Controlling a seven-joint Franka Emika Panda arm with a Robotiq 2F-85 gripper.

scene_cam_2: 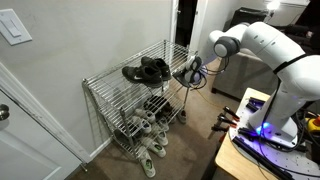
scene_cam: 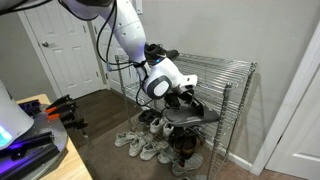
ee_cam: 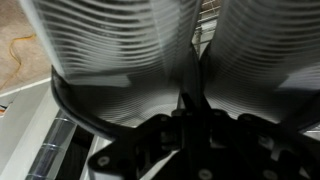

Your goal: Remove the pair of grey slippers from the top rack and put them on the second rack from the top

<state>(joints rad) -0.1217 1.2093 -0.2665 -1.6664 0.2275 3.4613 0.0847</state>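
pincer (scene_cam: 182,103) clamped on grey slippers (scene_cam: 195,116), near top rack (scene_cam: 222,62)

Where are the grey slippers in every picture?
Exterior view: slippers near the middle, in front of the rack.
Exterior view: slippers right of the middle, at the rack's right end.
Wrist view: slippers fill the top half, ribbed.
Shared landmark: the rack, in both exterior views.

Home room, white panelled door (scene_cam: 62,50), wall light switch (scene_cam_2: 13,28), wire shoe rack (scene_cam_2: 110,85), sneakers (scene_cam: 140,147) on carpet (scene_cam: 100,115)
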